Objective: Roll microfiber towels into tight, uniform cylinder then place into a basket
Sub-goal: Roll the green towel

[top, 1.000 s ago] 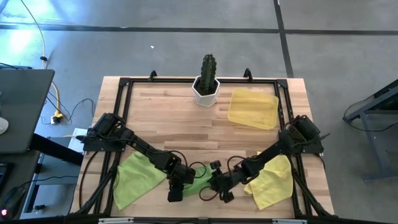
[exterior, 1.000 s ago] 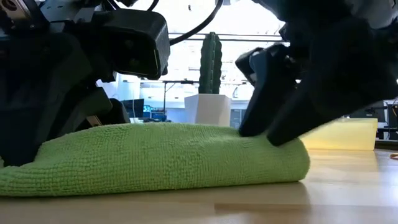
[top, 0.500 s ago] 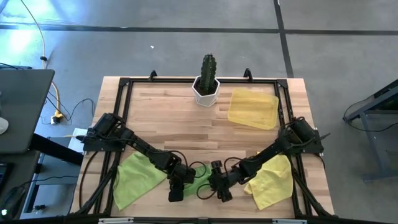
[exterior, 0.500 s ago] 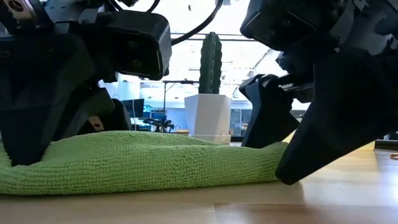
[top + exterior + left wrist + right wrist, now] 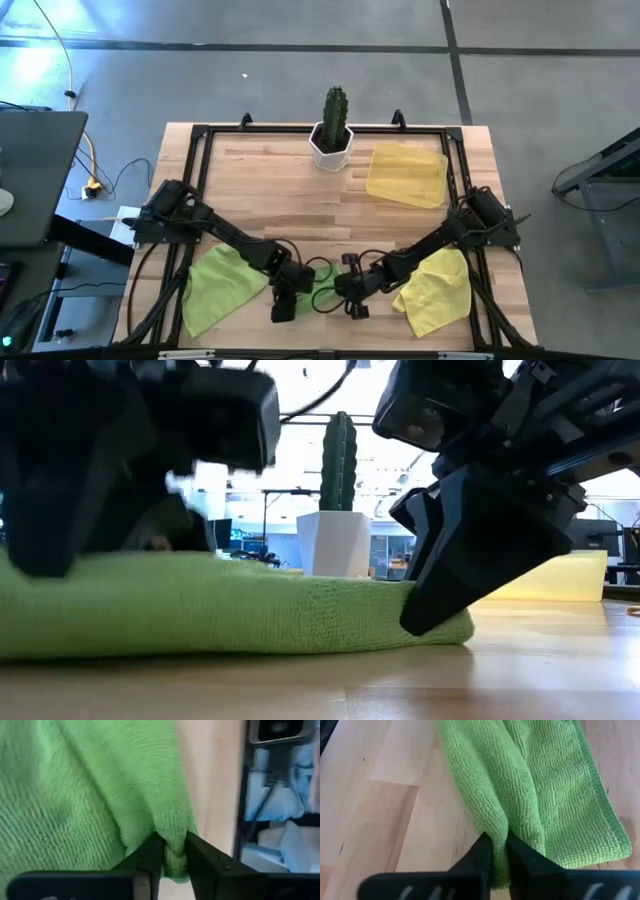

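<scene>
Towel [image 5: 318,278], green, lies part-rolled at the near table edge between my two grippers, its long axis running left to right from one claw to the other. Left gripper [image 5: 173,851] is opening and lifting off a fold at one end; right gripper [image 5: 499,851] pinches a fold at the other. Basket [image 5: 408,174] sits far right, nearer the right arm, so I judge that arm should carry the roll.
</scene>
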`<action>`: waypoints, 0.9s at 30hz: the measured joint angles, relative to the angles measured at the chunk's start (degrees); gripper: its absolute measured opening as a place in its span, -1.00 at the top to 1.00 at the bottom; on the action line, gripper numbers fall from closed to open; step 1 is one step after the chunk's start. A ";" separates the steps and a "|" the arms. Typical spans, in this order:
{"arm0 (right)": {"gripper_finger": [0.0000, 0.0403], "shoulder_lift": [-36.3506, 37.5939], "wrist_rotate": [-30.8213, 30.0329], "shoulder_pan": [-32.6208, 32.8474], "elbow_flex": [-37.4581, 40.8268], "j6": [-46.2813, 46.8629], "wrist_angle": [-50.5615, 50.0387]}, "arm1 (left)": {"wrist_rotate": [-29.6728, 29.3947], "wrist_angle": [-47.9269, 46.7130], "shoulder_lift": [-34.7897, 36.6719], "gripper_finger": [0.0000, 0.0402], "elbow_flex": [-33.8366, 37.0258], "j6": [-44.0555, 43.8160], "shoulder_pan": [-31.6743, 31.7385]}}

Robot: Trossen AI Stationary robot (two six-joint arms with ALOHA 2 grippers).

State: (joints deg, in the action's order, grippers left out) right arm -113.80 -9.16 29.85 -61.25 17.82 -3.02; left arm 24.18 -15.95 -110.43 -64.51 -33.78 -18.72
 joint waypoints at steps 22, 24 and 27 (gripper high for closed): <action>0.87 -0.09 7.26 -5.06 0.26 15.12 1.15 | -46.72 -2.90 10.67 0.41 0.07 -0.06 -16.17; 0.87 -0.09 7.99 -5.54 0.26 15.73 1.30 | -44.97 -3.34 9.39 0.41 0.10 -2.25 -15.57; 0.87 -0.09 8.15 -5.72 0.26 16.54 1.46 | -42.74 -3.10 8.15 0.39 0.04 -1.68 -14.82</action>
State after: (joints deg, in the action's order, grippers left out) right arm -113.89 -1.01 24.12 -60.99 34.36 -1.56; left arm -18.56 -19.04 -102.28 -64.47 -35.46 -33.54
